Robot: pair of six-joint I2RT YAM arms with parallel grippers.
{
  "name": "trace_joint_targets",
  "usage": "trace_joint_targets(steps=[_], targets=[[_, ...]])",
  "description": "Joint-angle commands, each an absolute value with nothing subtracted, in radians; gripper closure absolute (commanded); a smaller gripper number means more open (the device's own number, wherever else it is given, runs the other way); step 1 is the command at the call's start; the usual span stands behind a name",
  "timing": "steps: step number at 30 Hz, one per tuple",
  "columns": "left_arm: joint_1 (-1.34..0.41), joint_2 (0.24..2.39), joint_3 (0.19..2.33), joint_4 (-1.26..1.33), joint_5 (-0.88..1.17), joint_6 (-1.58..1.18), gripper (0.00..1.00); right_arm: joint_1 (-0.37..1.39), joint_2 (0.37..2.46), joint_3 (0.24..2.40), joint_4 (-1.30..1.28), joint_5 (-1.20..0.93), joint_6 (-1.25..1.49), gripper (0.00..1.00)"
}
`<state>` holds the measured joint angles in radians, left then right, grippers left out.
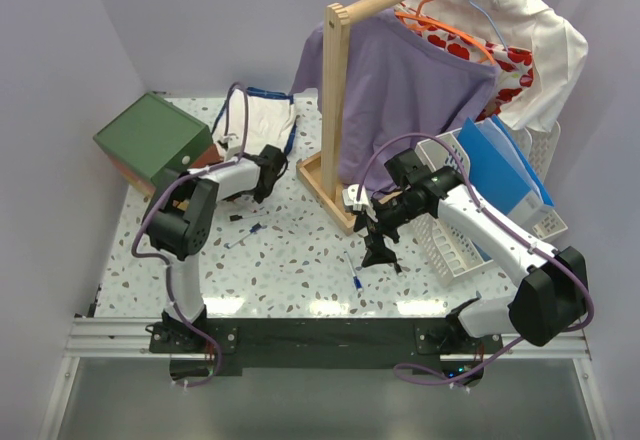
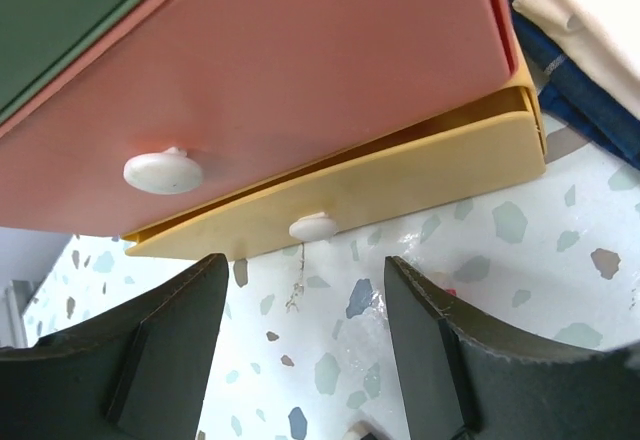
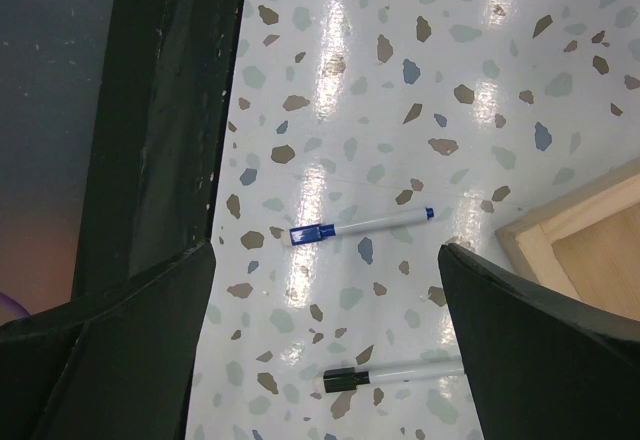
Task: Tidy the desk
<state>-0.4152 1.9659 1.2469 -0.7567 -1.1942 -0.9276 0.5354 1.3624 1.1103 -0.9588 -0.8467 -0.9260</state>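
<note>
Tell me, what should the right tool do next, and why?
Probably lower onto the blue-capped marker. The right tool is open above the desk, and that marker lies loose between its fingers in the right wrist view, apart from the black-capped marker.

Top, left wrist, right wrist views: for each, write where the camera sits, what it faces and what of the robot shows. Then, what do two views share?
Top: above and behind, looking down on the desk; left arm and right arm.
Left wrist: low, facing the pink drawer and yellow drawer; open left gripper.
Right wrist: looking down at a blue marker; open right gripper.
Shared: the wooden rack base, top and right wrist.
</note>
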Motion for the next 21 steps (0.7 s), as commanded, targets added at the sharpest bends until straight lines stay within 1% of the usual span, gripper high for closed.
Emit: trace_joint_targets(steps=[1,6,17,21], targets=[[-0.403,1.965,1.246,-0.646,-1.224,-0.799,0.32,0.535,1.358,1.131,-0.974,-0.854,-0.951,0.01],[-0.391,1.963,1.218,-0.532,-1.178,-0.652,0.34,0.534,1.353,1.131,-0.976,-0.854,-0.954,0.01],[-0.351,1.991,1.197,-0.462,-1.157,-0.558,0.35,0.534,1.356,1.132,-0.980,-0.854,-0.959,0.01],[-0.338,2.000,1.193,-0.460,-1.158,-0.564,0.38,0.534,1.358,1.132,-0.980,-0.854,-0.959,0.01]])
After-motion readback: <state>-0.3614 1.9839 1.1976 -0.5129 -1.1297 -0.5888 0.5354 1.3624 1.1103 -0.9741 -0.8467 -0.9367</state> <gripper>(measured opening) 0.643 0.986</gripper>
